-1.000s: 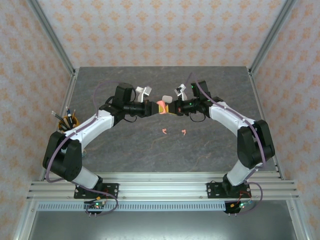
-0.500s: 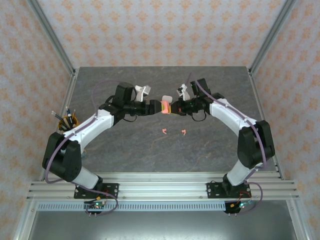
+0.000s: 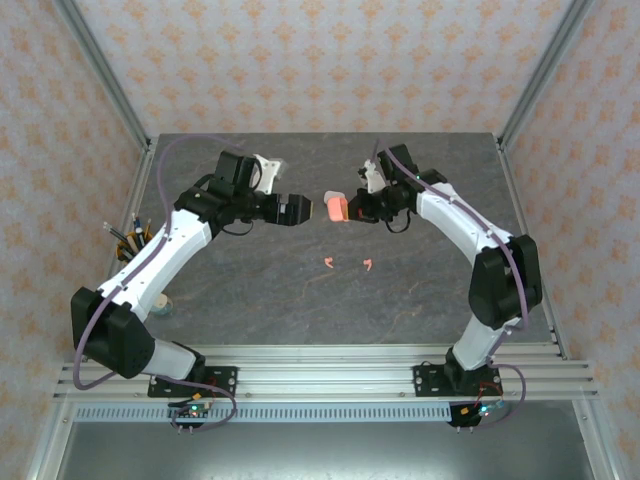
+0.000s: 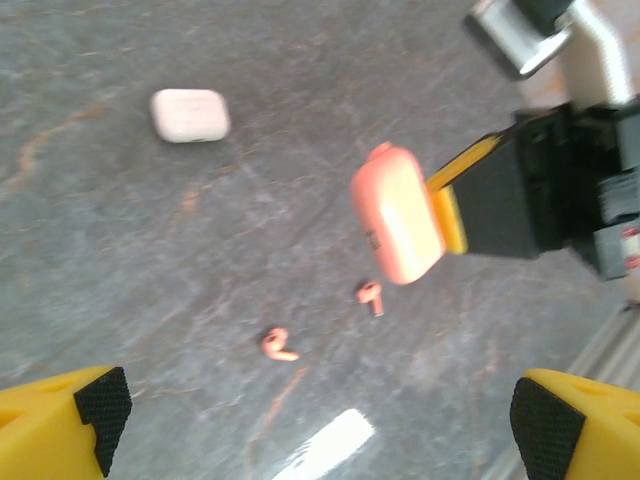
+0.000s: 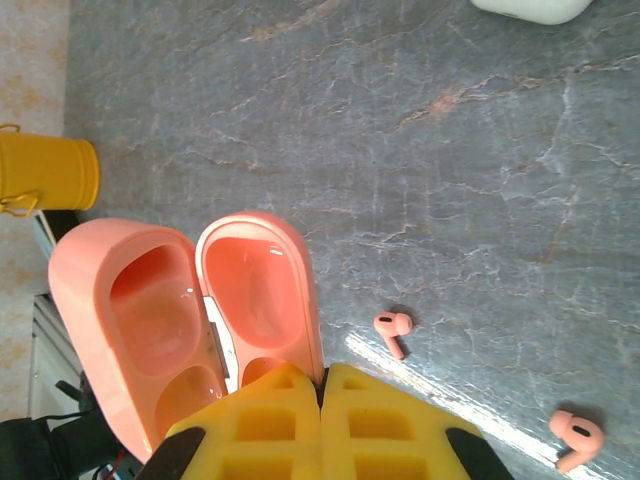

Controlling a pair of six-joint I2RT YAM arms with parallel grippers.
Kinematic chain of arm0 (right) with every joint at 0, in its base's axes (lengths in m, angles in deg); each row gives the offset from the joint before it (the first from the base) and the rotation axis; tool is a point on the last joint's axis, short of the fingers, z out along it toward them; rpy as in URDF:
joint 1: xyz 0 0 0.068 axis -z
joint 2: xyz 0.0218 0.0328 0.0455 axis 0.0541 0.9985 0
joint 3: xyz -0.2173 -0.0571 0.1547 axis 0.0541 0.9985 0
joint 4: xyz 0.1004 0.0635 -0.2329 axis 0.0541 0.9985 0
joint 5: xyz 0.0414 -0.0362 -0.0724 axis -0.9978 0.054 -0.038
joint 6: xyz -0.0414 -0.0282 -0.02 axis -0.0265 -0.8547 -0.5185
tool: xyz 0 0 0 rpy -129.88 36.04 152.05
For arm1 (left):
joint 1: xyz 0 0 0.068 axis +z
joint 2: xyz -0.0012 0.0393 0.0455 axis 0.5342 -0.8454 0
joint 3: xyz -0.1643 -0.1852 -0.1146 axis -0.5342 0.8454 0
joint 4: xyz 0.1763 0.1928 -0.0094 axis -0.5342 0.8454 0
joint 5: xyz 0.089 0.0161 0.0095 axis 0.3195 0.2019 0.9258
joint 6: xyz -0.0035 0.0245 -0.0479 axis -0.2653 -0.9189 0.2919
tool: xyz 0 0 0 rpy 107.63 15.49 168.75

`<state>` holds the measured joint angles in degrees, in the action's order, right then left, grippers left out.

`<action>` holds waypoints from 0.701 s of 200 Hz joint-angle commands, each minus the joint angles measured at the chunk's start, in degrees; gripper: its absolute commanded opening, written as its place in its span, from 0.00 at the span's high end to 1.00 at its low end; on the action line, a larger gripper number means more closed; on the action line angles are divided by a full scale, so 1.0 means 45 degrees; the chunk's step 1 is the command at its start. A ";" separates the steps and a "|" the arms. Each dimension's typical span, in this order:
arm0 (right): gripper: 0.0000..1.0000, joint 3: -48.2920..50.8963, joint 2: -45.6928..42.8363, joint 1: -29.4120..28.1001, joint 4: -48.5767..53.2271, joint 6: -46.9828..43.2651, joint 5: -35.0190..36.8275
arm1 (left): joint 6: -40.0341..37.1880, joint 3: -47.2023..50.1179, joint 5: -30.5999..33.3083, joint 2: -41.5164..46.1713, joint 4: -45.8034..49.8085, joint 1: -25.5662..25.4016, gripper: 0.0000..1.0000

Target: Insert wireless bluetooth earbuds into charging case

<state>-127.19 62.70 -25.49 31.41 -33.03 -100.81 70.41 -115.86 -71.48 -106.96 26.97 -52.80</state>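
Note:
A coral-pink charging case hangs above the table with its lid swung open and both hollow halves showing. My right gripper is shut on the edge of one half. In the top view the case sits at the right gripper, and my left gripper stands open just left of it, apart from it. The left wrist view shows the case ahead of my open left gripper. Two coral earbuds lie on the table below; they are also in the left wrist view.
A shut white charging case lies on the grey table beyond the pink one. A yellow cup of pens stands at the table's left edge. Metal frame posts rise at the back corners.
My left gripper has opened, let go of the coral case and drawn back to the left. The right gripper keeps its hold on the case.

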 commanded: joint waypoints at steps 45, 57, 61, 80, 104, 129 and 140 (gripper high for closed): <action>1.00 -0.1681 0.0434 -0.0169 0.1862 -0.0782 0.1726 | -0.0775 0.0245 0.5762 0.0792 0.0522 0.0047 0.00; 1.00 -0.2066 0.0570 -0.0319 0.2257 -0.0966 0.2136 | -0.0897 0.0721 0.6264 0.0990 -0.0115 0.0047 0.00; 1.00 -0.2193 0.0621 -0.0377 0.2368 -0.1049 0.2296 | -0.0924 0.0887 0.6436 0.1049 -0.0327 0.0047 0.00; 1.00 -0.2773 0.0835 -0.0644 0.2913 -0.1300 0.2973 | -0.1223 0.1362 0.6967 0.1319 -0.1034 0.0047 0.00; 1.00 -0.3370 0.1060 -0.0919 0.3385 -0.1499 0.3596 | -0.1453 0.1775 0.7767 0.1554 -0.1594 0.0060 0.00; 1.00 -0.3929 0.1292 -0.1165 0.3754 -0.1648 0.3981 | -0.1952 0.1977 0.8137 0.1705 -0.1768 0.0100 0.00; 1.00 -0.4200 0.1428 -0.1267 0.3949 -0.1740 0.4182 | -0.2083 0.2200 0.8343 0.1860 -0.2001 0.0122 0.00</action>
<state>-142.82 67.68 -30.39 45.05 -38.91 -86.36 64.09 -107.56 -39.05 -101.06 21.99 -52.78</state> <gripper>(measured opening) 0.051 0.999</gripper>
